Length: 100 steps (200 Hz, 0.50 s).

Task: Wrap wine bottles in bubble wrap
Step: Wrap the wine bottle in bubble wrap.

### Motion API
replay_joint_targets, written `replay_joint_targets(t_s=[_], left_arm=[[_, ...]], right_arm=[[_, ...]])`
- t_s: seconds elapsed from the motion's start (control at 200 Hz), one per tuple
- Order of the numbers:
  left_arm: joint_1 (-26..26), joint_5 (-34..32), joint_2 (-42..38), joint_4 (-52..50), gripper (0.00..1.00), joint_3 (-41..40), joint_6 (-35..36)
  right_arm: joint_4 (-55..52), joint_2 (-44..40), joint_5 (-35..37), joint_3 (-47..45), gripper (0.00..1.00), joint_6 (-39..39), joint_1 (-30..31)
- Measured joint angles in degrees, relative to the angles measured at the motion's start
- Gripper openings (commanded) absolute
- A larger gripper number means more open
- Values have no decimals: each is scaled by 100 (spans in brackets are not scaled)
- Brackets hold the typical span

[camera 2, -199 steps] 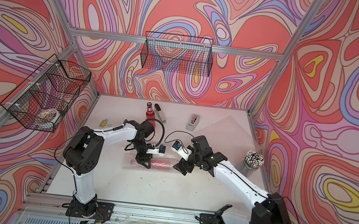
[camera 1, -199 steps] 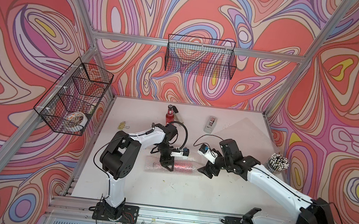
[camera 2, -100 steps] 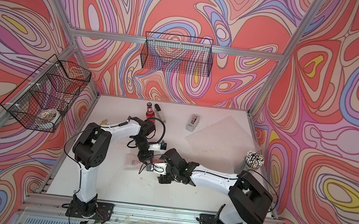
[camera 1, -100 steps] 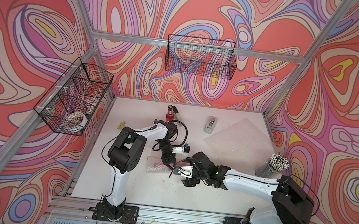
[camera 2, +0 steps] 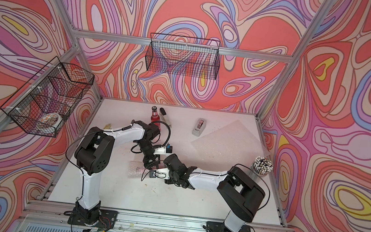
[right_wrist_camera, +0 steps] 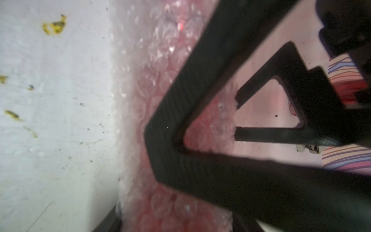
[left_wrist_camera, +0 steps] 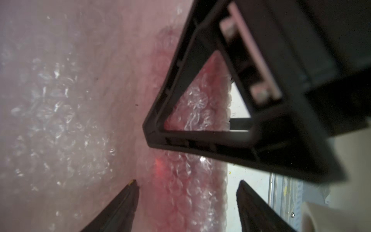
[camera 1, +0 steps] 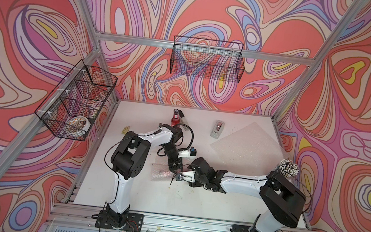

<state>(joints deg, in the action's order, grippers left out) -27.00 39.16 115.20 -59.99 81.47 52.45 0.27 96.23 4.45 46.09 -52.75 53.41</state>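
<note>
- Right fingers [left_wrist_camera: 200, 144] have swung in beside left fingers [left_wrist_camera: 120, 211] near the wrapped bottle's [camera 1: 160, 172] middle.
- Bottle lies crosswise on the tabletop [camera 1: 192, 206]; left fingers spread wide astride it; right fingers' grip cannot be told.

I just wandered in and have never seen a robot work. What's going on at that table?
The robot is wrapping bottles. Its left gripper and right gripper meet mid-table over a small bottle of red liquid lying wrapped in a clear bubble-wrap sheet. The left gripper's jaws stand apart astride the bundle; the right one's grip is hidden. A second red bottle with a dark cap stands bare at the back, and another bubble-wrap sheet lies flat nearby.
</note>
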Motion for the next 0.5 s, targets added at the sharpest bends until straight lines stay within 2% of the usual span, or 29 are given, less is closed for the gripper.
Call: replay_joint_targets(t_s=[0.145,0.215,0.33,0.501], left_arm=[[42,-46,-345,48,100,9,-68],[127,-199,-669,87,100,-2,-166],[385,-616,-1635,229,100,-243,-323],[723,-1425,-3062,573,100,-879,-439]], right_arm=[[-166,0,-151,76,50,240,-9],[-398,2,-400,186,49,492,-44],[-918,109,-1029,509,48,1005,-170],[-1596,417,-2264,1014,47,1742,-509]])
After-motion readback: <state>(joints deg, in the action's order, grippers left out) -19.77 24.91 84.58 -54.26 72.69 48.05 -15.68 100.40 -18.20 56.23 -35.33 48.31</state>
